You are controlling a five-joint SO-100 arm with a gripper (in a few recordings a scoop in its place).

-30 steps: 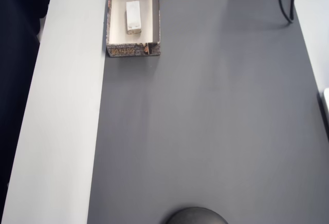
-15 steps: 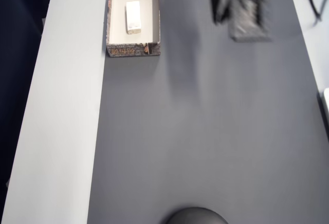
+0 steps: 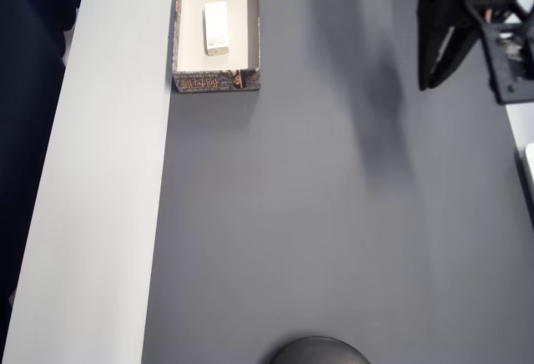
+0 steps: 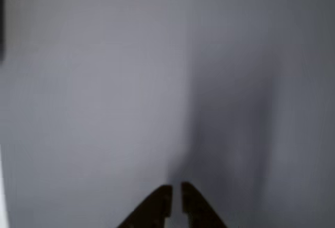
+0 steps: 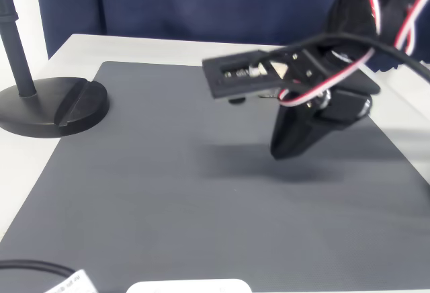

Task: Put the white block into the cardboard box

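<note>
The white block [image 3: 216,27] lies flat inside the cardboard box [image 3: 215,83], which stands at the top left of the overhead view on the seam between the dark mat and the pale table. My black gripper [image 3: 430,83] hangs at the top right of that view, far to the right of the box. In the wrist view its fingertips [image 4: 176,195] are pressed nearly together over bare grey mat, with nothing between them. In the fixed view the gripper [image 5: 285,149] hovers a little above the mat, casting a shadow beneath it.
A dark grey mat [image 3: 334,214] covers most of the table, with a pale strip [image 3: 108,172] along its left side. A black round stand base [image 5: 54,105] sits at the mat's left edge in the fixed view. A cable [image 5: 33,266] runs along the near edge.
The arm has swung from the top middle of the overhead view to the top right. The block and the box have not moved.
</note>
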